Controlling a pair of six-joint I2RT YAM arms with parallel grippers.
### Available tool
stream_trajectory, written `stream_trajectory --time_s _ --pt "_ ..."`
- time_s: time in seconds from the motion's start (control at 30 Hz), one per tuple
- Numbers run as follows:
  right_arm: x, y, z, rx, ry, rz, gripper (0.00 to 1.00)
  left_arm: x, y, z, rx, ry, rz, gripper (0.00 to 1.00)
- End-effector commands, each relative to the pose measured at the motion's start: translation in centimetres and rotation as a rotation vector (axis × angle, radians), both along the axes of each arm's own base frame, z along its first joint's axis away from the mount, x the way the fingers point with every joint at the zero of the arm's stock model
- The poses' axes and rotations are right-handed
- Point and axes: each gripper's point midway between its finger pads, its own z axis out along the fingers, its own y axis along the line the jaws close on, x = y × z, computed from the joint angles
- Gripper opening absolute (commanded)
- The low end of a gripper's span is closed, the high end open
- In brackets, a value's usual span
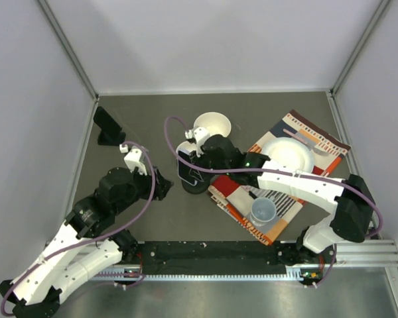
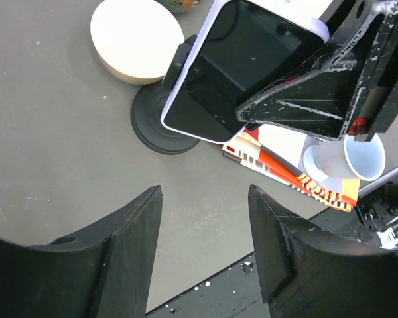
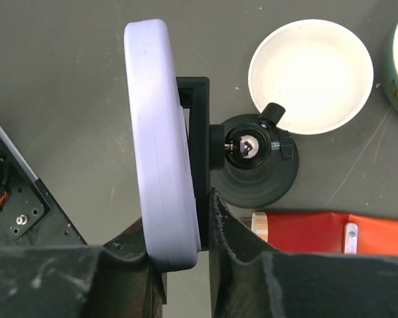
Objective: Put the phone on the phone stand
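Note:
The phone (image 1: 188, 169), in a lavender case with a dark screen, stands on edge against the cradle of the black phone stand (image 1: 195, 186). My right gripper (image 1: 200, 159) is shut on the phone. In the right wrist view the phone (image 3: 160, 132) and the stand's back plate sit between the fingers of the right gripper (image 3: 186, 232), with the stand's round base (image 3: 257, 173) behind. My left gripper (image 1: 162, 185) is open and empty, just left of the stand. In the left wrist view (image 2: 204, 199) it faces the phone (image 2: 242, 66) and the stand's base (image 2: 156, 126).
A white bowl (image 1: 212, 124) stands just behind the stand. A patterned mat (image 1: 318, 142) at the right bears a white plate (image 1: 288, 156) and a clear cup (image 1: 263, 211). A second black stand (image 1: 108, 126) is at the far left.

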Motion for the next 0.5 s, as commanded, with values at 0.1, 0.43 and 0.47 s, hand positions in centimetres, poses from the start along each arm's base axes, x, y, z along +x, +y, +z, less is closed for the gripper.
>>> stream_trajectory --time_s 0.1,0.43,0.47 --pt "-3.6 1.8 4.7 0.225 -0.088 0.382 0.0 -0.5 -1.3 3.3 -0.068 -0.112 -0.105 0.66" --pt "-8.4 0.4 5.1 0.315 -0.07 0.845 0.0 -2.0 -2.8 2.3 0.008 -0.127 -0.296 0.71" --pt "-8.3 0.1 4.8 0.306 -0.049 0.852 0.0 -1.9 -2.8 2.0 0.019 -0.123 -0.303 0.71"
